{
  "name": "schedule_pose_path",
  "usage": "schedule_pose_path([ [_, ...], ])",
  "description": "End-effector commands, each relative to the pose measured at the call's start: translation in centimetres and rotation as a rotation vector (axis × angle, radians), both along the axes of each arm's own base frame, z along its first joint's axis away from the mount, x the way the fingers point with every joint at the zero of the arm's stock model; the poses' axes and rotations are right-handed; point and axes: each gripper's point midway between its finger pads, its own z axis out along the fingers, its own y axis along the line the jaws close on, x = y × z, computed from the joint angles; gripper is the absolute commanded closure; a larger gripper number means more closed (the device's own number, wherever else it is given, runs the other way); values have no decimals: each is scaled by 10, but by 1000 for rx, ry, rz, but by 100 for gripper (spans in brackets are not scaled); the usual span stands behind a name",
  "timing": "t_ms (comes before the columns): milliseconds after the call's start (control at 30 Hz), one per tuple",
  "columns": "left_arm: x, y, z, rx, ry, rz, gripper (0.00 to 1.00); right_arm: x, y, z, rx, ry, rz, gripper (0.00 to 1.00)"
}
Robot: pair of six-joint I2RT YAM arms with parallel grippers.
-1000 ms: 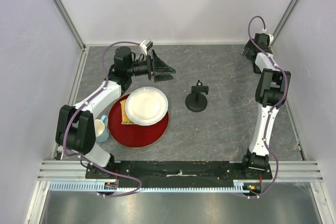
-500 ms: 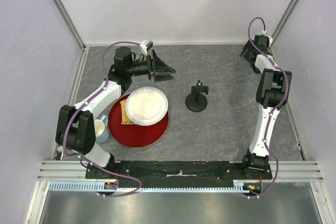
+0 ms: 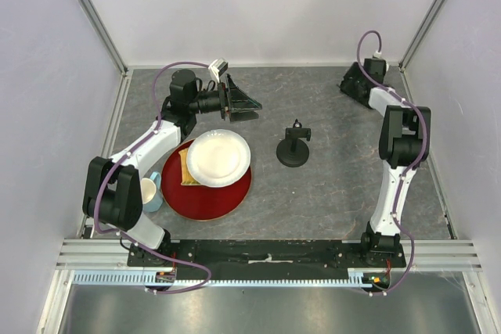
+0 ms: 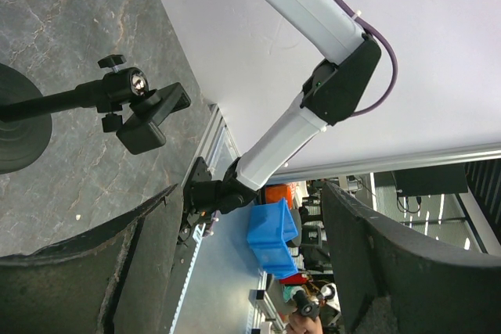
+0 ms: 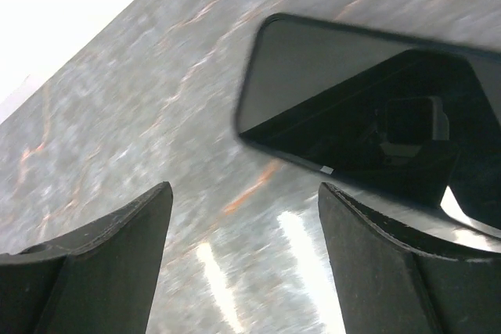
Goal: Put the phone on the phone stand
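Note:
The phone [image 5: 352,107], a glossy black slab, lies flat on the grey table, showing only in the right wrist view. My right gripper [image 5: 243,193] hovers low just short of it, open, with bare tabletop between the fingers. From above, that gripper [image 3: 351,84] is at the back right corner and hides the phone. The phone stand [image 3: 293,149] stands upright mid-table, its cradle [image 4: 149,111] holding nothing. My left gripper [image 3: 244,104] is held open above the table at the back left, pointing toward the stand, with nothing in it [image 4: 252,189].
A red tray [image 3: 223,197] at front left carries a white plate [image 3: 218,157] and a yellow item [image 3: 185,168]. A pale blue cup [image 3: 149,192] stands beside it. White walls enclose the table on three sides.
The right wrist has swung left along the back wall and stayed low over the table. The left arm, stand and tray have not moved.

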Motion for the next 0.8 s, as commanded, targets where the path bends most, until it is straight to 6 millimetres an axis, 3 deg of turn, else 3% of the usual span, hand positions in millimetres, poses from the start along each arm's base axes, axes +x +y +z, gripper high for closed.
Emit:
schedule_pose_path([
  [0,-15,2,26,-39,-61,-37,23,12,33,75,29,-191,42,18],
  [167,-16,1,27,-39,-61,-40,23,25,8,99,-121,-295,14,13],
  [233,-16,2,27,-40,-59,-39,23,34,-3,91,-136,-297,2,11],
  [267,-16,1,27,-40,-61,-40,23,43,-8,101,-143,-325,-2,12],
  [333,-16,1,26,-39,-58,-40,23,54,-16,86,-148,-314,3,11],
  [367,-16,1,26,-39,-58,-40,23,64,-18,99,-153,-346,16,11],
  [400,-15,1,24,-38,-52,-40,23,69,-25,83,-150,-326,12,11],
  [467,-15,0,23,-38,-51,-41,23,80,-28,87,-111,-326,23,11],
  [500,-15,0,23,-38,-51,-41,23,83,-31,72,-102,-303,17,11],
  [533,-15,0,23,-38,-48,-41,23,84,-37,70,-98,-303,7,11],
  [767,-15,-1,21,-38,-43,-43,22,78,-75,46,-166,-241,-107,9],
])
